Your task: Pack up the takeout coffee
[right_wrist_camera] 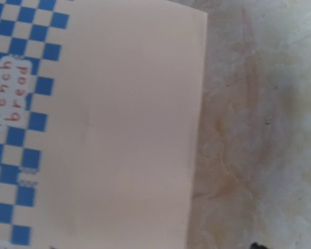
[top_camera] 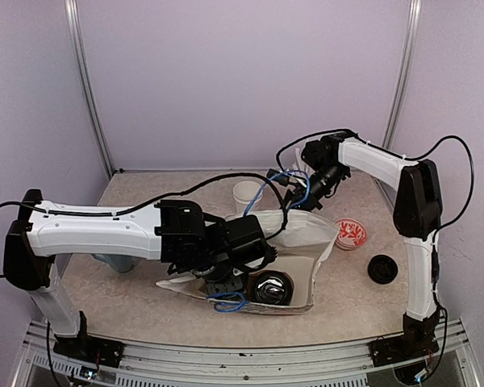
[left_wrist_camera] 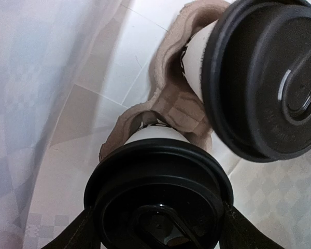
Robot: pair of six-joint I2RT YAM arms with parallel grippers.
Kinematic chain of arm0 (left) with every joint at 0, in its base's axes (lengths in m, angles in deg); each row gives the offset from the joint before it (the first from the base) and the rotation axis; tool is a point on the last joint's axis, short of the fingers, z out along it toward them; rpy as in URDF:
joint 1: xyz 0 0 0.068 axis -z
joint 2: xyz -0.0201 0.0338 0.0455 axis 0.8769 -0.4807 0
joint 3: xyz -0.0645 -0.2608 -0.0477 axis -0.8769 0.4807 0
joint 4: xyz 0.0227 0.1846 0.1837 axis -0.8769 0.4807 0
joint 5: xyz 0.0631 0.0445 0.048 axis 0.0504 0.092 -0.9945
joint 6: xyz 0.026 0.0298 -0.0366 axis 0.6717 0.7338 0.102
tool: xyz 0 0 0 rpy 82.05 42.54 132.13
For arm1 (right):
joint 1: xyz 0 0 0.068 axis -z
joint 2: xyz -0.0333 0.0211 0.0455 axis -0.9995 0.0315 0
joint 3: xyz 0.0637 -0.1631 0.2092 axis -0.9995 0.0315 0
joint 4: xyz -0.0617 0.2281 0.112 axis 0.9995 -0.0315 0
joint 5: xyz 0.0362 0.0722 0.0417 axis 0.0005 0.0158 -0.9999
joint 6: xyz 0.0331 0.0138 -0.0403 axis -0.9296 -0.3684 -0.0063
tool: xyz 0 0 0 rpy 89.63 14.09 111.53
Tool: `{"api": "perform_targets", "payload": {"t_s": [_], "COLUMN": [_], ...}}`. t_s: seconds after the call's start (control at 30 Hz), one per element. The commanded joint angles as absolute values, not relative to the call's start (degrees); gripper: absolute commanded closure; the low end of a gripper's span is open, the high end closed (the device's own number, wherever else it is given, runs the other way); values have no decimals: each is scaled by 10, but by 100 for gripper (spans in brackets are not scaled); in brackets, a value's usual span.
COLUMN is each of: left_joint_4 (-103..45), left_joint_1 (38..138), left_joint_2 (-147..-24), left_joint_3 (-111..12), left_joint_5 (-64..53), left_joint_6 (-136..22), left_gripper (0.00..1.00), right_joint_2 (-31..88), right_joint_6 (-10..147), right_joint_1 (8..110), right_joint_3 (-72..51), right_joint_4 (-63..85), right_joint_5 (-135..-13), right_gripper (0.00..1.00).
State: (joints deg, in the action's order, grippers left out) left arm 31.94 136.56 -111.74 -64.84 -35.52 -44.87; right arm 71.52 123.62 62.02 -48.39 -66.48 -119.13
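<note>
Takeout coffee (left_wrist_camera: 158,197): glossy round black lids (left_wrist_camera: 269,78) (fibrous pulp carrier (left_wrist_camera: 179,104)).

Two white lidded cups upright in brown pulp carrier (left_wrist_camera: 176,104) inside white bag (top_camera: 306,234): near cup (left_wrist_camera: 160,202), far cup (left_wrist_camera: 264,78), black lids on. Unlidded cup (top_camera: 246,196) upright on tabletop (top_camera: 129,298) behind bag.

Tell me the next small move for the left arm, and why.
Probably ease the left gripper open to release the near lidded cup. Its fingers seem to grip that lid, and it and the second lidded cup sit in the cardboard carrier, already inside the paper bag. Whether the carrier rests on the bag floor is unclear, so go slowly.
</note>
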Motion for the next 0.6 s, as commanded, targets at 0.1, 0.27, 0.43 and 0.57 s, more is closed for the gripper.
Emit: {"api": "perform_targets", "payload": {"t_s": [0.1, 0.27, 0.43, 0.57], "left_joint_4": [335, 329, 335, 339], "left_joint_1": [1321, 1309, 1306, 1304], "left_joint_2": [-1167, -1183, -1174, -1155], "left_joint_3": [-650, -642, -652, -664], "left_joint_5": [-348, -342, -349, -364], "left_joint_6": [-463, -459, -459, -470], "left_gripper": [57, 58, 58, 54], "right_joint_2": [688, 691, 683, 683], "right_joint_6": [1245, 1247, 1250, 1248], "right_joint_1": [632, 636, 639, 642], "right_joint_3": [-479, -475, -468, -470], "right_joint_4": [-671, -672, -672, -672], "right_joint_5": [-1192, -1194, -1194, -1192], "right_gripper": [23, 23, 23, 23]}}
